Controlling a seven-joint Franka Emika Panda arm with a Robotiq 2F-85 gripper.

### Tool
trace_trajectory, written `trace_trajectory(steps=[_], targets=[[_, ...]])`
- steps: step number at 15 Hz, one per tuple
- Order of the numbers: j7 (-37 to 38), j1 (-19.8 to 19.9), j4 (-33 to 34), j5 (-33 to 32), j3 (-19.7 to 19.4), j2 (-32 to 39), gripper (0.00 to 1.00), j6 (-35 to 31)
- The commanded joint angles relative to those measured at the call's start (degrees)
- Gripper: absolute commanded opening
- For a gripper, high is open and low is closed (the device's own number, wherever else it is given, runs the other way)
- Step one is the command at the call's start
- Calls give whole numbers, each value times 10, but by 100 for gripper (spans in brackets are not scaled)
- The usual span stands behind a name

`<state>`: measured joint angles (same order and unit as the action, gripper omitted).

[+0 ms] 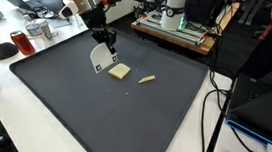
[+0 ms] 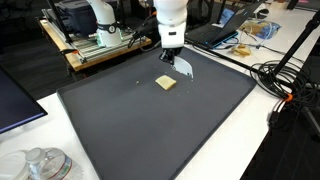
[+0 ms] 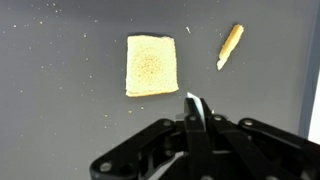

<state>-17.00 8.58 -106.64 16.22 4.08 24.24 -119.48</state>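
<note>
My gripper is shut on a flat white blade-like tool and holds it edge-down just above a dark mat. In the wrist view the tool shows edge-on between the shut fingers. A square slice of toast lies flat on the mat just beyond the tool's tip, apart from it. It shows in both exterior views. A thin tan stick of crust lies beside the toast. The tool hangs below the gripper.
The dark mat covers most of a white table. A wooden frame with equipment stands at the mat's far edge. A red mug, laptops and cables lie around the mat. Crumbs dot the mat.
</note>
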Motion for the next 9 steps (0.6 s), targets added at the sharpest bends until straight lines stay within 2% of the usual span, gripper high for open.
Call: trace_trajectory(steps=[1,4,7,9], targets=[[-69,36,-51,70,-1,-30,1,-24],[-119,58,-84,123,-3,-42,1,-40],[-168,70,-130,178,0,-58,1,-91],[-184,63,-172,199,-3,-75,1,-147]])
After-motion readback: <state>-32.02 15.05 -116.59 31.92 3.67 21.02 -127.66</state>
